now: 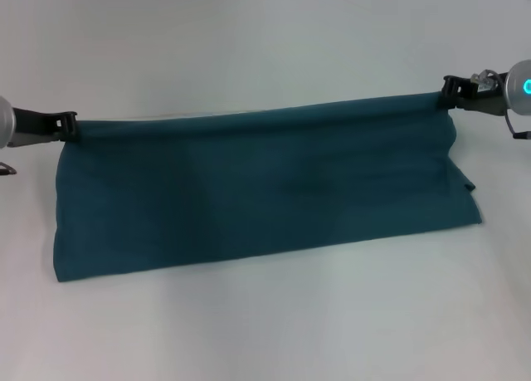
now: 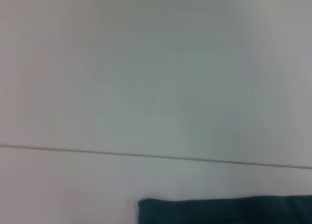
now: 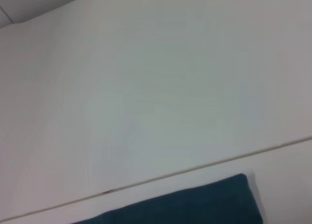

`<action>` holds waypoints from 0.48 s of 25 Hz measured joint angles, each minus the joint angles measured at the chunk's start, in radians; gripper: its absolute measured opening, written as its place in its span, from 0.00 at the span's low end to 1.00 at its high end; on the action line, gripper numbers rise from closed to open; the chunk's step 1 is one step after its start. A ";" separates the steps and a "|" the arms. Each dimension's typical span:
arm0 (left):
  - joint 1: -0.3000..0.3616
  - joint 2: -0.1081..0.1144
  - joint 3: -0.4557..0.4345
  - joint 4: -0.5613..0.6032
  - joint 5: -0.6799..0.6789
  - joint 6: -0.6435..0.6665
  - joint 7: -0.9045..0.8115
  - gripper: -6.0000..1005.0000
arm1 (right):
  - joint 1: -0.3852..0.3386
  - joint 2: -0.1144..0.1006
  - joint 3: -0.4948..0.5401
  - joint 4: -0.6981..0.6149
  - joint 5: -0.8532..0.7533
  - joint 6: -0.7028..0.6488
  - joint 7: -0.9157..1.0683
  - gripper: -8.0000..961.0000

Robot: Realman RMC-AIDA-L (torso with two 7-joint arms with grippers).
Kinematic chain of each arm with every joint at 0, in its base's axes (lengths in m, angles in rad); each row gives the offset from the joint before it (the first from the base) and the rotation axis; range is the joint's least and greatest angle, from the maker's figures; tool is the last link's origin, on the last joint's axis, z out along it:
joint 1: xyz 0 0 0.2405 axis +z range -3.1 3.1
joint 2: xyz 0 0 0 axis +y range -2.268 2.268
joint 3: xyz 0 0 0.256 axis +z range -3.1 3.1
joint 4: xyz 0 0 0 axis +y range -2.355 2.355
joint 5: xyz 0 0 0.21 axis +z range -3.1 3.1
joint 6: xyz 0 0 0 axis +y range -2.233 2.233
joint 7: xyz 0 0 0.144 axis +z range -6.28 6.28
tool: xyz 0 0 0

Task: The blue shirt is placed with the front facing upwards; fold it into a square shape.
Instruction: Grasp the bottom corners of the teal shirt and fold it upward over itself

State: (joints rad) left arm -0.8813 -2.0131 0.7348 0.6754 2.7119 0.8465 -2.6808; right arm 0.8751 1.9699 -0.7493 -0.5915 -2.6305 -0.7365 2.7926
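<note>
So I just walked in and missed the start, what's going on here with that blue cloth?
The robot is folding the blue shirt on the white table. The left gripper pinches one end of the shirt's far edge and the right gripper pinches the other, so that edge is stretched between them. The shirt is already a long band, several layers thick, with its near edge lying on the table. It is not yet a square.

- Looks like a lab or robot test bench rather than a home: a plain white table (image 1: 265,331) fills the head view
- The wrist views show more bare white surface, crossed by a thin seam (image 2: 146,155) (a joint between panels or a table edge, cannot tell which)
- No furniture or household clutter shows the setting more exactly
</note>
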 joint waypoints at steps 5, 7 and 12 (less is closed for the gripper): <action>0.003 -0.006 0.001 -0.028 -0.007 -0.045 0.024 0.08 | 0.002 0.003 -0.001 0.019 0.000 0.025 -0.002 0.05; 0.000 -0.006 0.001 -0.033 -0.004 -0.052 0.025 0.09 | 0.003 0.006 -0.001 0.020 0.001 0.033 -0.004 0.05; 0.000 -0.009 0.001 -0.038 -0.005 -0.060 0.033 0.10 | 0.014 0.011 -0.001 0.020 0.001 0.043 -0.008 0.05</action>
State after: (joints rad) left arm -0.8814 -2.0219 0.7362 0.6379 2.7067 0.7863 -2.6478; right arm 0.8892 1.9804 -0.7501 -0.5715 -2.6295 -0.6934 2.7849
